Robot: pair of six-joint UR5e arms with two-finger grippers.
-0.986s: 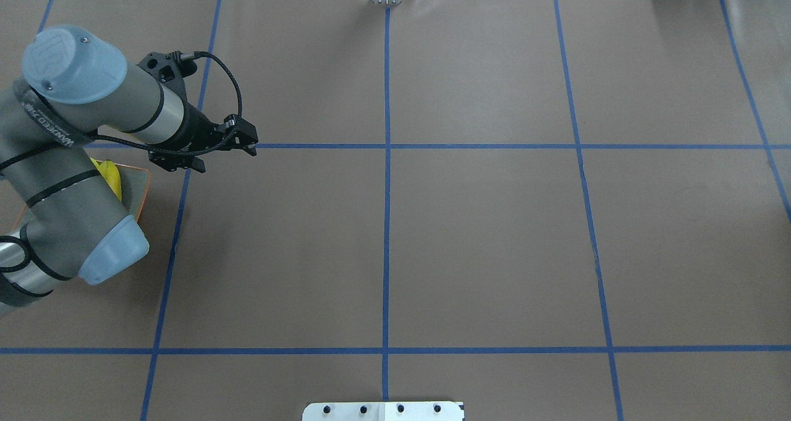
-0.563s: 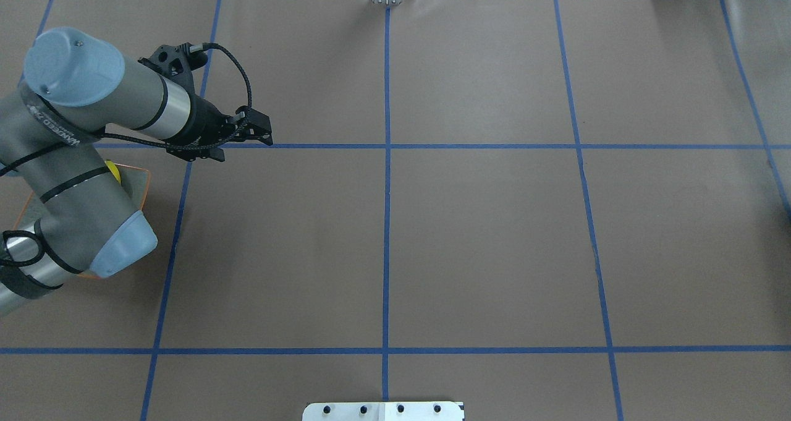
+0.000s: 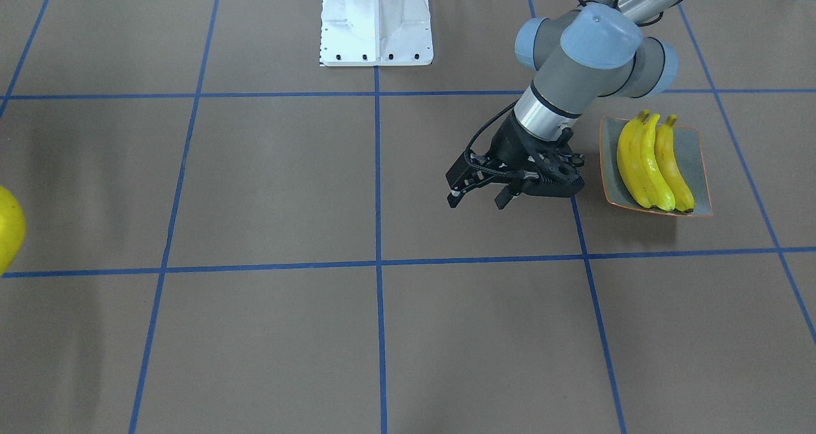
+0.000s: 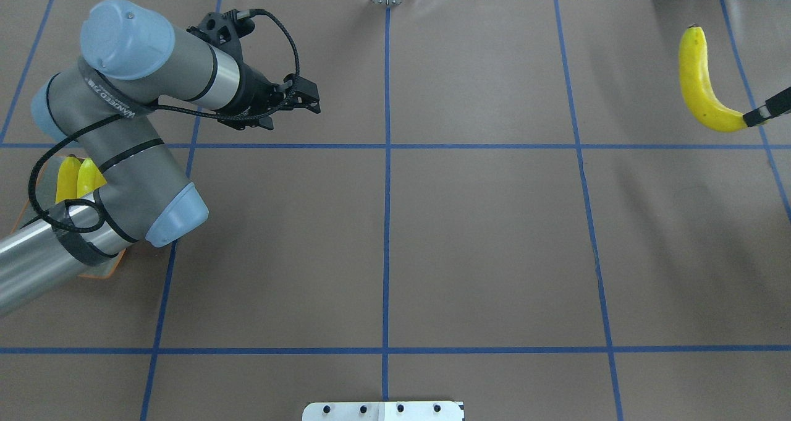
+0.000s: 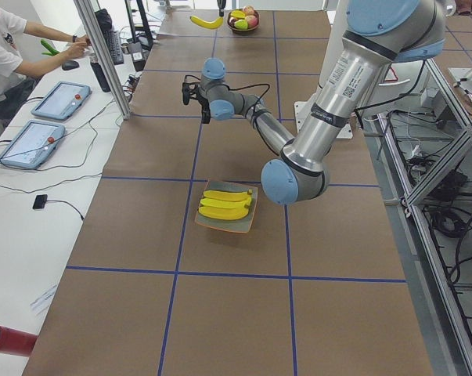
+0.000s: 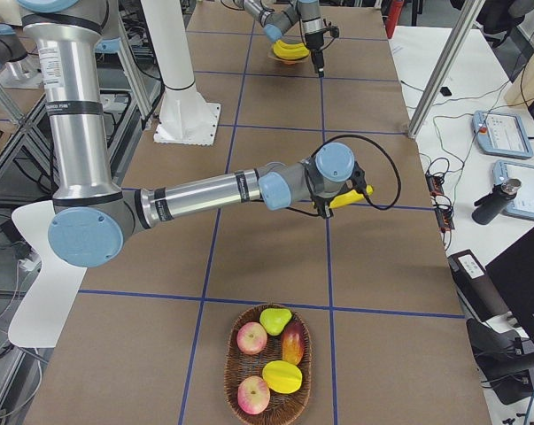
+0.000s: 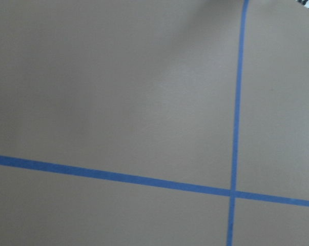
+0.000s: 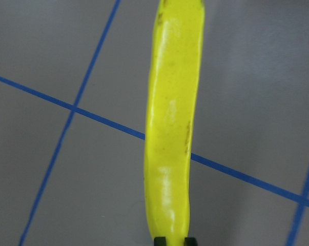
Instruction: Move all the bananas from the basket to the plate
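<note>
Three bananas [image 3: 651,163] lie side by side on the grey-green plate [image 3: 700,166] with its orange rim. In the overhead view my left arm hides most of that plate, and only banana tips [image 4: 77,172] show. My left gripper [image 3: 477,199] hangs open and holds nothing, a little way from the plate toward the table's middle. My right gripper [image 4: 757,117] is shut on one end of a fourth banana [image 4: 697,84], which it holds above the table. The wrist view shows this banana [image 8: 172,128] reaching away from the fingertips. The basket [image 6: 295,400] stands at the table's right end.
The basket holds apples and other fruit [image 6: 251,338] but no bananas. The white robot base [image 3: 376,26] stands at the table's edge. Blue tape lines cross the brown table. A person [image 5: 9,55] sits by tablets beyond the far edge.
My left gripper has swung away from the plate toward the far middle of the table. The right gripper has come into the overhead view at the right edge with a banana.
</note>
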